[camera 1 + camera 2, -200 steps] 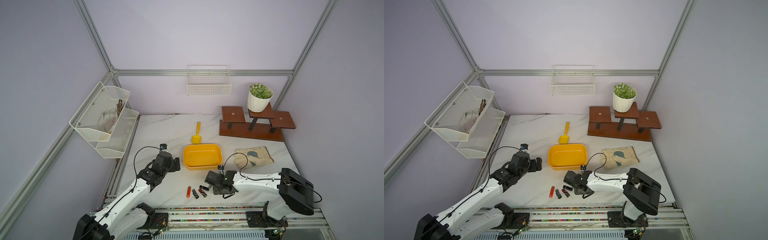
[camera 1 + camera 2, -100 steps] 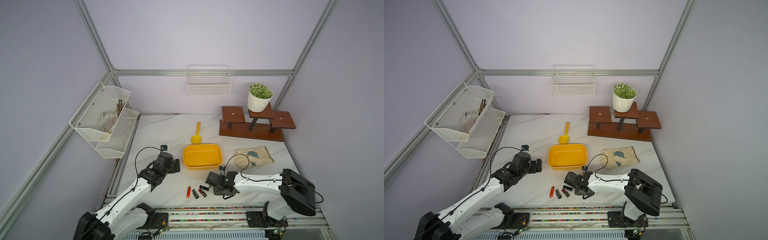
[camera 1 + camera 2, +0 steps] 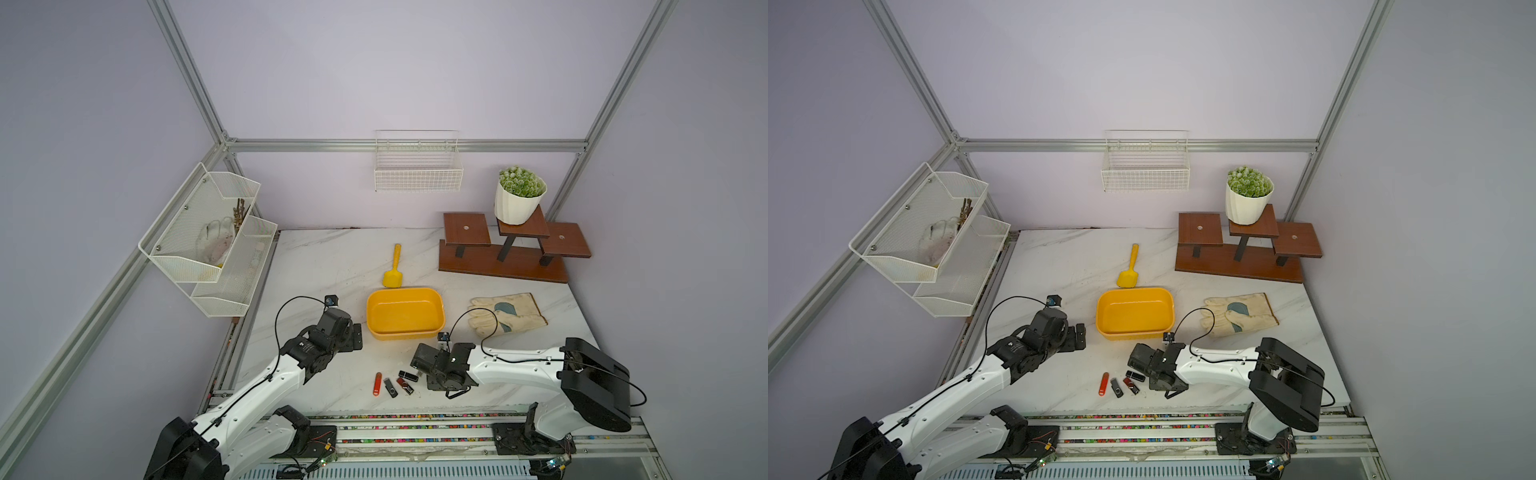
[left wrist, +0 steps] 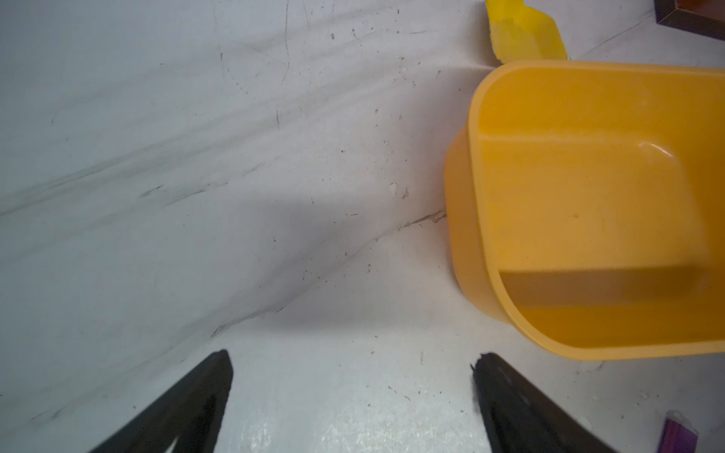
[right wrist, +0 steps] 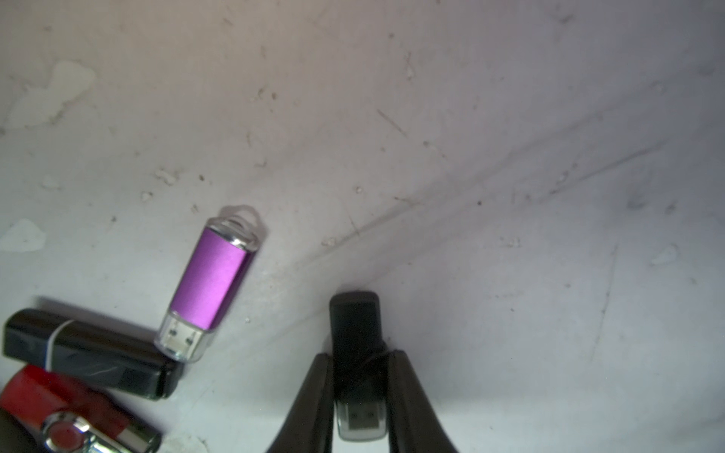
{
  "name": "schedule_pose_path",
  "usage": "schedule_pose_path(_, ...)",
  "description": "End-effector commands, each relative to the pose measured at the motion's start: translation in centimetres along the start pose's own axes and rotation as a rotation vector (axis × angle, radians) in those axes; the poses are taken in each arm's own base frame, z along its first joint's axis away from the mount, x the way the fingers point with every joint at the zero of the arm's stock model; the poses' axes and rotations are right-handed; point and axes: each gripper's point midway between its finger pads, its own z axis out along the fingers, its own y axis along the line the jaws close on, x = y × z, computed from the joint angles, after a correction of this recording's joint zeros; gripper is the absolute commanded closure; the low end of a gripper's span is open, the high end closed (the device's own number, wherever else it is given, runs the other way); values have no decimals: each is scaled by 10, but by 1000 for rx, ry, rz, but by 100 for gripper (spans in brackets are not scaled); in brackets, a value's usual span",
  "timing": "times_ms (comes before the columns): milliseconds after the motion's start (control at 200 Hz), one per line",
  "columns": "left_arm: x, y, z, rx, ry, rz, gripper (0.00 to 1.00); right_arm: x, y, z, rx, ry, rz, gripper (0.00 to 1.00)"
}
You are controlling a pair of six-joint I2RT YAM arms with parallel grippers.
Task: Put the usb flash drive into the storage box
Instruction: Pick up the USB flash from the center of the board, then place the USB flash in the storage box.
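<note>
R end effector (image 5: 359,361): clenched on black usb flash drive (image 5: 355,321), low over table (image 5: 510,196), just near of storage box (image 3: 405,334) | L end effector (image 4: 349,361): released | risk: pinch sits toward connector end, so drive may swivel or drop short of rim

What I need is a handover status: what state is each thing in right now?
storage box, upright, empty.
right gripper, shut on the black flash drive.
black flash drive, pinched between the fingers, outside the storage box.
left gripper, open, empty.
purple flash drive, loose on the table, clear cap on.
red swivel flash drive, loose on the table.
glove, lying flat.
potted plant, upright on its stand.
</note>
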Motion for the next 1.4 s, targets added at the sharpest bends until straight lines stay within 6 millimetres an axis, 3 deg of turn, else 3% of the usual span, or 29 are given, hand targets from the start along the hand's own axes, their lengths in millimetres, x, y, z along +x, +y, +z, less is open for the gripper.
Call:
schedule_pose_path(0,6,1,-3,-23,34,-19,0,6,-9,5,52,19,-36,86)
schedule_pose_path(90,12,-2,-4,-15,65,-31,0,5,-9,4,55,15,-44,100)
schedule_pose_path(425,45,-25,-13,78,157,-44,1,-15,-17,-8,92,-72,-74,100)
schedule_pose_path(665,71,-44,-24,125,204,-1,17,-42,-29,-28,81,-144,-49,100)
schedule_pose_path(840,86,-55,-24,118,222,61,17,-83,-31,-57,43,-250,-8,100)
schedule_pose_path(1020,92,-67,-25,122,241,84,16,-150,-18,-100,27,-402,-35,100)
schedule_pose_path(1095,96,-69,-24,117,252,85,16,-177,-9,-109,17,-435,-52,100)
schedule_pose_path(1175,99,-71,-24,117,262,91,16,-201,2,-109,-2,-450,-68,100)
schedule_pose_path(1395,103,-78,-22,118,282,103,23,-232,41,-45,-21,-330,-145,100)
